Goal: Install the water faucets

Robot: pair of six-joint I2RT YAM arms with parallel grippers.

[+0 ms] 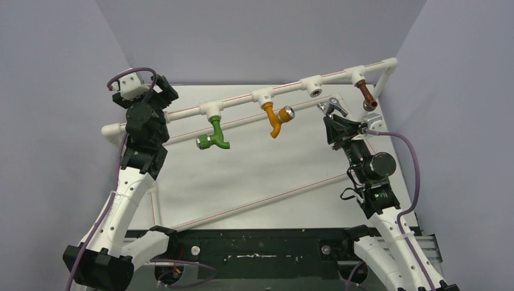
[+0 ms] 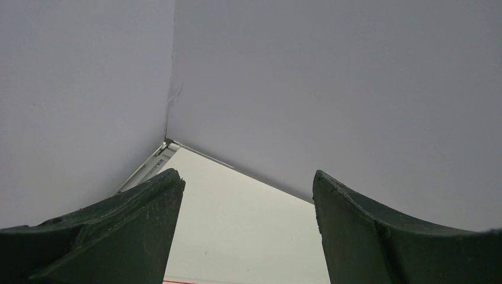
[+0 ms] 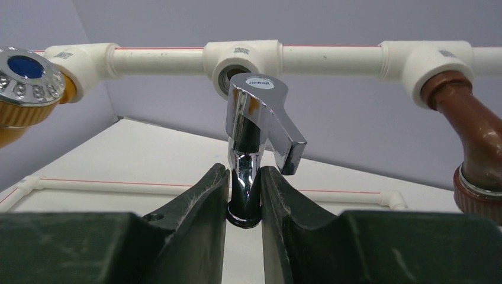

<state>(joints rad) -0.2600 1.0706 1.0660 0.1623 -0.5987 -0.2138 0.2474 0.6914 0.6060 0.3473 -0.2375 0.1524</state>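
Observation:
My right gripper [image 3: 244, 171] is shut on the shiny chrome faucet [image 3: 258, 133] and holds it upright just in front of the empty white tee socket [image 3: 232, 64] on the pipe rail. In the top view the chrome faucet [image 1: 333, 108] sits below that socket [image 1: 314, 88]. A green faucet [image 1: 215, 136], an orange faucet [image 1: 276, 119] and a brown faucet [image 1: 365, 94] hang from other tees. My left gripper [image 2: 245, 183] is open and empty, pointing at the back wall; in the top view it [image 1: 159, 86] is at the rail's left end.
The white pipe rail [image 1: 242, 102] runs across the back, with a lower pipe [image 1: 260, 200] crossing the white table diagonally. Grey walls close in on three sides. The orange faucet's chrome knob [image 3: 23, 77] is at the left of the right wrist view.

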